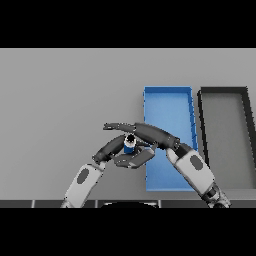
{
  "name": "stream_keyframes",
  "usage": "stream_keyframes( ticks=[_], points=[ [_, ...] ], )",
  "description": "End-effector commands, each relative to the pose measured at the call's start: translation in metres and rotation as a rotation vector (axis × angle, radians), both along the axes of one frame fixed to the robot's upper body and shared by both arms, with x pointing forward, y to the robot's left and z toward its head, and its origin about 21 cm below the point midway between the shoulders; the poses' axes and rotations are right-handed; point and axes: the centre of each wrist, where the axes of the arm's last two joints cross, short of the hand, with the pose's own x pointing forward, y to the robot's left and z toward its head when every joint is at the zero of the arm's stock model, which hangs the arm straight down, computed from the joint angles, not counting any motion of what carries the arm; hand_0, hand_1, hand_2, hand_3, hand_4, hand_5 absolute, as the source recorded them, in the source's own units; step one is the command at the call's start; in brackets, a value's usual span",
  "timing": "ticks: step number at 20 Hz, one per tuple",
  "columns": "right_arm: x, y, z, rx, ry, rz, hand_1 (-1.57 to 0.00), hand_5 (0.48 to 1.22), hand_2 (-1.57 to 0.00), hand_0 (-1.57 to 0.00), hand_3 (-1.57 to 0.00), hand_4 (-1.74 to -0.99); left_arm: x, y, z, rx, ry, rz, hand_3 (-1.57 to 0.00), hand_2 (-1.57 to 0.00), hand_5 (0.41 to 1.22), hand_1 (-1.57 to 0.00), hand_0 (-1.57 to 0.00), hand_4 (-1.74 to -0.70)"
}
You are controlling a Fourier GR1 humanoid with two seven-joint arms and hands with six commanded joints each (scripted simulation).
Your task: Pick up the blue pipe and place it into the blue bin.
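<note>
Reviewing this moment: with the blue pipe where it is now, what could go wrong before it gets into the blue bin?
The blue pipe sits between the right hand and left hand, just left of the blue bin and not yet over it. An early release would likely drop it on the table. Little of the pipe shows, so it might slip. The black bin beside it invites overshoot.

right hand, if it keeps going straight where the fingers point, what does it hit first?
The right hand points toward the view's left, curled round the blue pipe. The left hand sits just below that line, beside the pipe; past it only bare grey table shows. Depth is unclear, so contact is uncertain.
</note>
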Motion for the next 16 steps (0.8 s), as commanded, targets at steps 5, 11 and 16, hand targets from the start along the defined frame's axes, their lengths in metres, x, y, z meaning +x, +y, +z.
stream_keyframes(
  ticks=[5,11,16],
  points=[
    [0.002,0.014,-0.003,0.027,0.016,0.047,-1.02,0.550,-1.04,-1.01,-0.87,-1.514,-0.003,0.000,-0.001,0.044,0.026,0.021,-1.57,-1.57,1.221,-1.57,-1.57,-1.64],
    [0.001,0.020,-0.010,0.123,0.014,0.087,-1.43,0.987,-1.43,-1.43,-1.30,-1.665,-0.001,-0.002,0.001,-0.007,0.073,-0.005,-1.46,-1.57,1.221,-1.57,-1.57,-1.71],
    [-0.003,0.024,-0.011,0.157,-0.033,0.114,-1.52,1.144,-1.53,-1.52,-1.48,-1.716,-0.001,0.001,0.003,-0.001,0.053,-0.003,-1.43,-1.57,1.221,-1.57,-1.57,-1.73]
  ],
)
